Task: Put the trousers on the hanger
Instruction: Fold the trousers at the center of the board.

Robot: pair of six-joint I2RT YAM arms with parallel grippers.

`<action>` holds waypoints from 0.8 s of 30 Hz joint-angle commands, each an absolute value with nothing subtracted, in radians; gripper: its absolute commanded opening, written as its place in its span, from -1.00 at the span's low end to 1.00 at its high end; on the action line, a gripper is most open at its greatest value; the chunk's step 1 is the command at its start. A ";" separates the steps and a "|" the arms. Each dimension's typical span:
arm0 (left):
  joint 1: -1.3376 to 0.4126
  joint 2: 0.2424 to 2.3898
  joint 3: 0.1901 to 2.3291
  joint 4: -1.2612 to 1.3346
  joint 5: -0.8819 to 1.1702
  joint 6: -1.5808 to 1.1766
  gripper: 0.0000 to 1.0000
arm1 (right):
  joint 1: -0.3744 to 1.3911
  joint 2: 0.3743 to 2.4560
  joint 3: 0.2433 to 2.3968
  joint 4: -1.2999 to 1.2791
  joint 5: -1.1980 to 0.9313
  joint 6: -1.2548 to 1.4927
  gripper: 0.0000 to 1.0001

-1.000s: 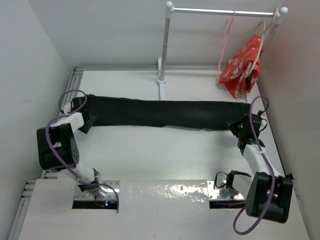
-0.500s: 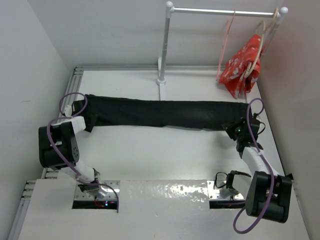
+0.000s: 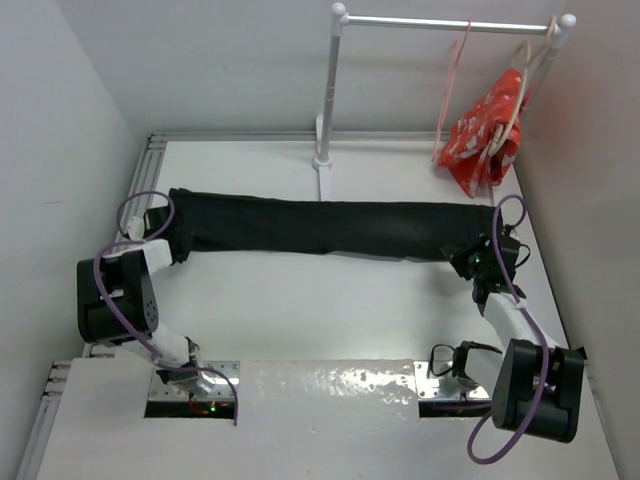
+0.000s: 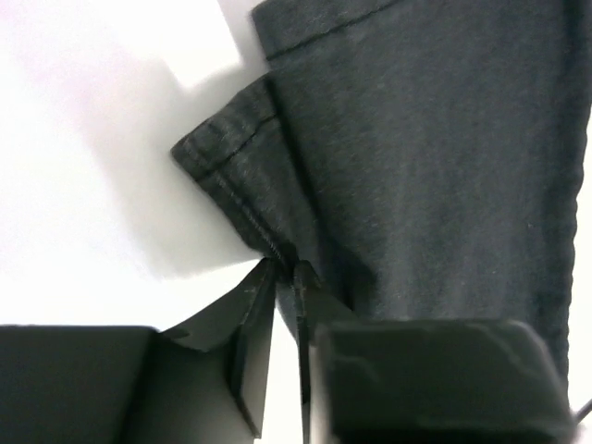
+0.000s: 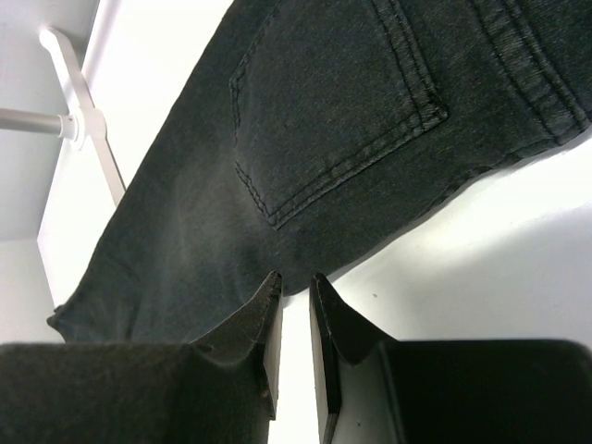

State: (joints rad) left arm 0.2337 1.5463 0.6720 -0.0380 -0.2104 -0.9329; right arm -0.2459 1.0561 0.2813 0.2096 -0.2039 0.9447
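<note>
The black trousers [image 3: 320, 228] lie stretched flat across the table, hem to the left and waist to the right. My left gripper [image 3: 163, 243] is at the hem end. In the left wrist view its tips [image 4: 285, 268] are shut on the stitched hem corner of the trousers [image 4: 416, 166]. My right gripper [image 3: 472, 258] is at the waist end. Its fingers [image 5: 294, 277] stand a narrow gap apart at the near edge of the trousers [image 5: 324, 120], below the back pocket, with white table showing between them. The thin pink-red hanger [image 3: 452, 90] hangs on the rail, far right.
A white clothes rack [image 3: 328, 90] stands at the back of the table, its post [image 5: 88, 129] also in the right wrist view. A red white-patterned cloth [image 3: 485, 130] hangs on a pale beige hanger beside the pink one. Walls close in on both sides.
My left gripper's jaws have closed onto the trouser hem, and the left arm has drawn in slightly. The right gripper's jaws have parted a little at the waist end.
</note>
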 commanded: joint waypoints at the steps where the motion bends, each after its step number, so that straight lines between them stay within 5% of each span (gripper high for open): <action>1: 0.235 1.479 0.638 -0.026 -0.241 -0.950 -0.78 | -0.241 1.046 0.284 0.267 -0.221 0.928 -0.64; 6: 0.233 1.345 0.598 0.002 -0.242 -0.948 -0.55 | -0.233 1.065 0.288 0.276 -0.239 0.925 -0.64; 11: 0.233 1.296 0.580 -0.017 -0.239 -0.953 -0.01 | -0.226 1.069 0.290 0.284 -0.247 0.923 -0.64; 24: 0.244 1.480 0.716 -0.095 -0.284 -0.957 -0.06 | -0.212 1.069 0.302 0.273 -0.268 0.907 -0.64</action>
State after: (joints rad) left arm 0.2337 1.4868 0.6830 -0.0540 -0.2340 -0.9520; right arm -0.2188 1.0756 0.2813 0.2424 -0.2550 0.9291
